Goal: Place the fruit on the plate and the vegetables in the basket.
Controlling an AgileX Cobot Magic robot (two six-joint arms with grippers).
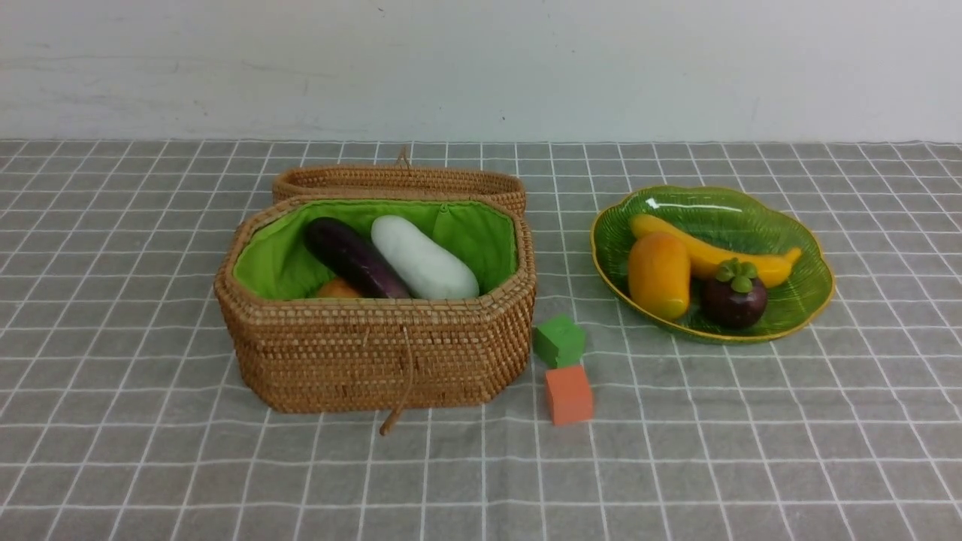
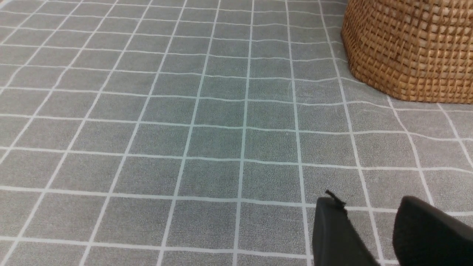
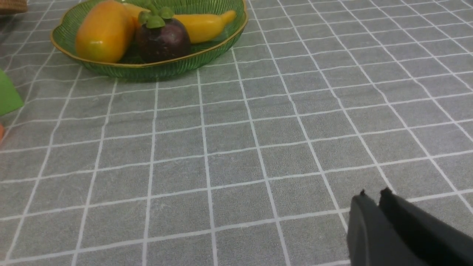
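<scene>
Lying loose at 5 o'clock of the basket (image 1: 376,353), 2 cubes (image 1: 569,394) risk mis-sorting by the parted, empty left gripper (image 2: 369,221) or nearly closed, empty right gripper (image 3: 373,197).

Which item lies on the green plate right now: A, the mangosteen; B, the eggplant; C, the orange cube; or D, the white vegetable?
A: the mangosteen rests on the plate beside the mango and banana.

wall (image 1: 481,68): plain white; table (image 1: 113,466): grey cloth, white grid
</scene>
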